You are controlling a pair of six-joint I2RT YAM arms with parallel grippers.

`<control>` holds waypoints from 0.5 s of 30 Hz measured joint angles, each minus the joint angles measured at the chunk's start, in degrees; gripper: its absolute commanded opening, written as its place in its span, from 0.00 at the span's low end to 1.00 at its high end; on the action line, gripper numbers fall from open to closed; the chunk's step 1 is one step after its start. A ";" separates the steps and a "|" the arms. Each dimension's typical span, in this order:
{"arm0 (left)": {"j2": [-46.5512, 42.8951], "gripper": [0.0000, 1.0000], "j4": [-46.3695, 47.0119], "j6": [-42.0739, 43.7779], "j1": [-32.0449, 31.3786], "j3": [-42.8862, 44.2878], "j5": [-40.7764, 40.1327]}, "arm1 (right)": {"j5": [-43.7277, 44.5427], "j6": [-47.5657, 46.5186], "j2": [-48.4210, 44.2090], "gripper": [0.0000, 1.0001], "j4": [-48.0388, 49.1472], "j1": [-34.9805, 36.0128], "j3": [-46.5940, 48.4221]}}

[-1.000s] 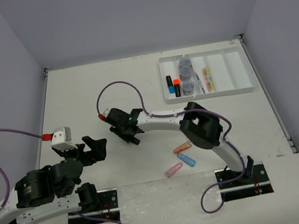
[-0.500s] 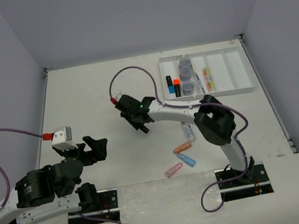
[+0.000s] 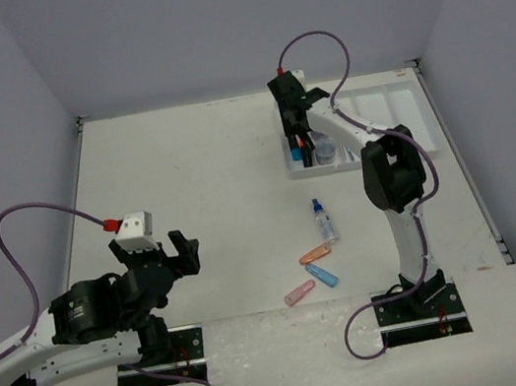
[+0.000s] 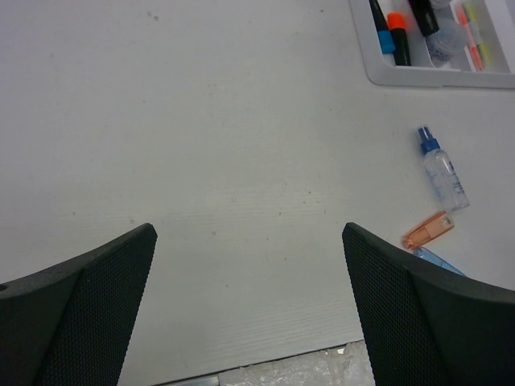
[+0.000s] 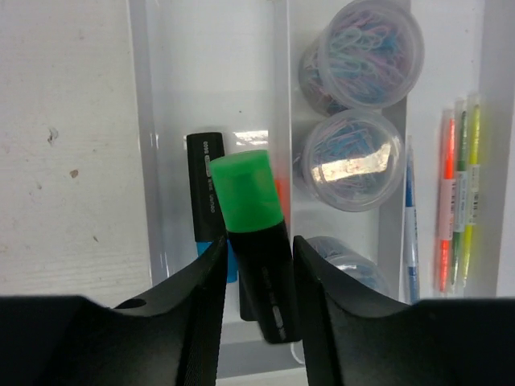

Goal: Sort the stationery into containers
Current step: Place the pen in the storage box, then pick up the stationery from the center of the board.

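Within the last second our right gripper (image 5: pixel 259 277) has travelled across to the tray (image 5: pixel 138 96). It is closed on the green-capped highlighter (image 5: pixel 251 201), above the leftmost compartment. We are placing it; next we should lower it and release. Our left gripper (image 4: pixel 248 233) waits wide open, empty.

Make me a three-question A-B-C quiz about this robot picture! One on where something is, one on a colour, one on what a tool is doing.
1. Where is the blue-capped bottle? A in the white tray; B on the table; C on a jar.
2. What colour is the cap of the highlighter in the right tool? A green; B orange; C blue.
3. How is the left tool? A shut on a pen; B shut on a capsule; C open and empty.
B: it lies on the table outside the tray. A: the held cap is green. C: its jaws stand wide, nothing between.
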 measured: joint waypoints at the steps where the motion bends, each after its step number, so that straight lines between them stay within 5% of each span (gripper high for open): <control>1: -0.23 1.00 0.00 0.07 0.00 0.00 0.01 | -0.19 -0.08 0.84 0.61 -0.14 0.18 0.38; 9: -2.90 1.00 0.09 0.13 0.00 0.00 0.05 | -1.69 -0.14 -0.76 0.79 -1.99 0.73 -0.86; 11: -2.93 1.00 0.09 0.13 0.00 0.00 0.05 | -2.49 0.44 -5.47 0.99 -1.69 0.87 -6.02; 15: -2.94 1.00 0.08 0.13 0.02 0.00 0.08 | -7.04 1.68 -22.21 0.99 -1.12 1.49 -23.86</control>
